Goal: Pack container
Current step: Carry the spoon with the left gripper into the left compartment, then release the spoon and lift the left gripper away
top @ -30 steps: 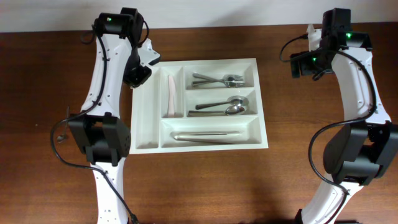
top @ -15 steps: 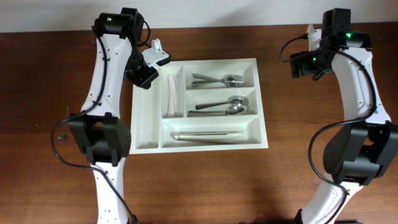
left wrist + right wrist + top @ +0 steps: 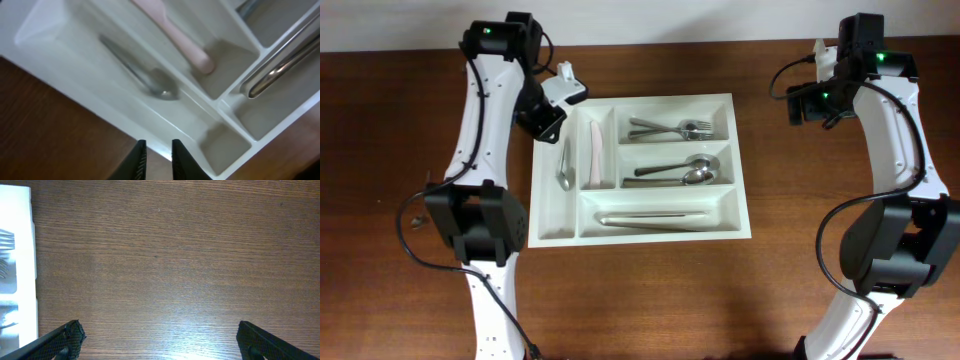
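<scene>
The container (image 3: 665, 99) is a white compartment tray in the middle of the table. A small steel spoon (image 3: 563, 165) lies loose in its leftmost narrow compartment, beside a pale pink utensil (image 3: 593, 150) in the neighbouring one. My left gripper (image 3: 557, 103) hovers over the tray's far left corner. In the left wrist view its jaws (image 3: 158, 145) stand slightly apart with nothing between them, above the tray's rim (image 3: 60, 55), and the spoon (image 3: 150, 82) lies below. My right gripper (image 3: 817, 75) is wide open over bare wood (image 3: 157, 330), right of the tray.
Forks (image 3: 670, 128) fill the top right compartment, larger spoons (image 3: 680, 172) the middle one and two long steel pieces (image 3: 655, 218) the bottom one. The tray's right edge (image 3: 20, 255) shows at the left of the right wrist view. Dark wooden table all round.
The left gripper's jaws have parted and the small spoon now lies in the leftmost compartment, which held nothing before. The left wrist shifted slightly. The right arm has not moved.
</scene>
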